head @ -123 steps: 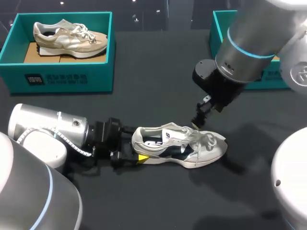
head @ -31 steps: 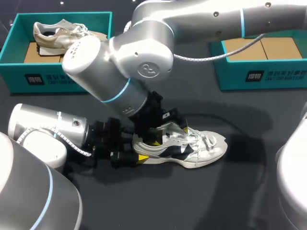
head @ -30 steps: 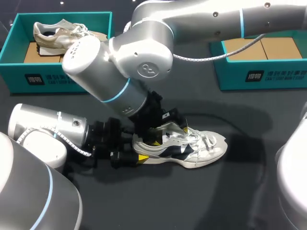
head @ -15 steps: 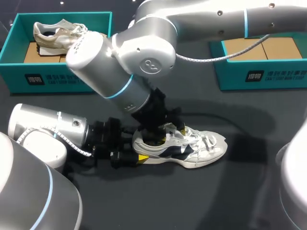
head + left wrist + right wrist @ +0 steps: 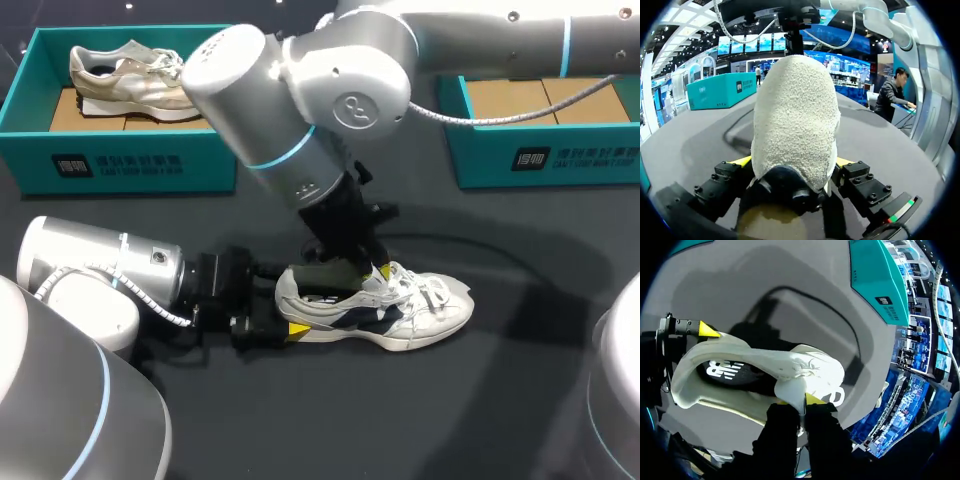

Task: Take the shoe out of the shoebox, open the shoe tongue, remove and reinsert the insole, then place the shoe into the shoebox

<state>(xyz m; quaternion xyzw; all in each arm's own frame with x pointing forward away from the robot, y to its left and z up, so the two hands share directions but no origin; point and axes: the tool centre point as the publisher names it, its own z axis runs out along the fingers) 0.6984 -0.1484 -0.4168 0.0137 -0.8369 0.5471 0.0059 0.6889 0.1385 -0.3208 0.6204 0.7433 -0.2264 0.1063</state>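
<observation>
A white and navy sneaker [image 5: 400, 310] lies on its sole in the middle of the dark table, toe pointing right. My left gripper [image 5: 283, 326] has the shoe's heel [image 5: 792, 120] between its widely spread fingers, a yellow tip pressing on each side. My right arm reaches across from the right, and its gripper [image 5: 365, 268] stands over the shoe's opening. In the right wrist view that gripper [image 5: 799, 401] is shut on the white tongue [image 5: 790, 387]. The dark insole [image 5: 722, 369] with a white logo lies inside the shoe.
A teal shoebox [image 5: 120, 160] at the back left holds a beige sneaker [image 5: 145, 78]. A second teal shoebox [image 5: 520, 150] at the back right shows only cardboard inside. My right arm's big elbow [image 5: 300, 90] hangs over the table's middle.
My right gripper has moved right from the heel opening toward the laces and has shut on the tongue. The left gripper and the shoe have stayed put.
</observation>
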